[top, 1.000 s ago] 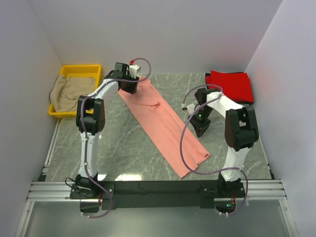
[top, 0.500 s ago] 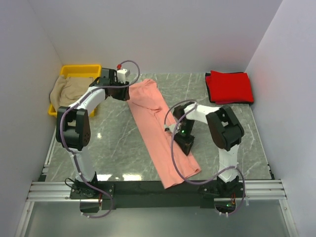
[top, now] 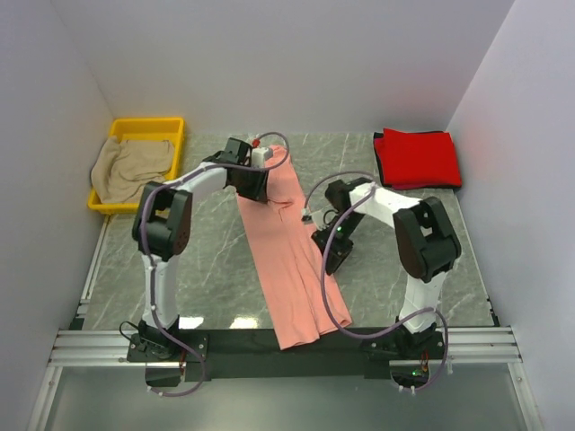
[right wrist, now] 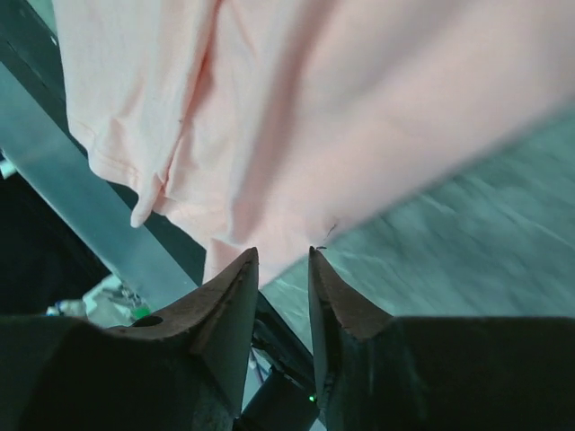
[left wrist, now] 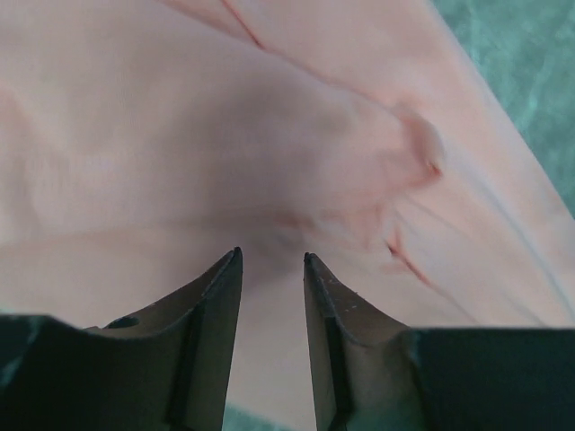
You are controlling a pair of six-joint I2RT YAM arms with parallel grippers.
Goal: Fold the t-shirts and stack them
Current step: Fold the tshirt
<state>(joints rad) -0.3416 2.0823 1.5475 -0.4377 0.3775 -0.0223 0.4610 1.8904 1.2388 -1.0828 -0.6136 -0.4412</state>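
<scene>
The salmon-pink t-shirt (top: 287,260), folded into a long strip, runs from the table's back centre to the front edge, and its near end hangs over the rail. My left gripper (top: 258,187) is at its far end, jaws partly open over the cloth (left wrist: 269,135). My right gripper (top: 331,260) is at the strip's right edge near its middle, jaws narrowly apart, tips (right wrist: 283,251) on the cloth's edge (right wrist: 314,108). The bright red t-shirt (top: 420,158) lies folded at the back right. The beige-tan t-shirt (top: 130,169) lies crumpled in the bin.
The yellow bin (top: 148,126) stands at the back left against the wall. A black and metal rail (top: 269,346) runs along the table's front edge and also shows in the right wrist view (right wrist: 81,153). White walls close in three sides.
The salmon-pink strip has swung from a diagonal to nearly straight front-to-back, its near end moving left and over the rail. My right gripper moved left and nearer; my left gripper moved right along the far end.
</scene>
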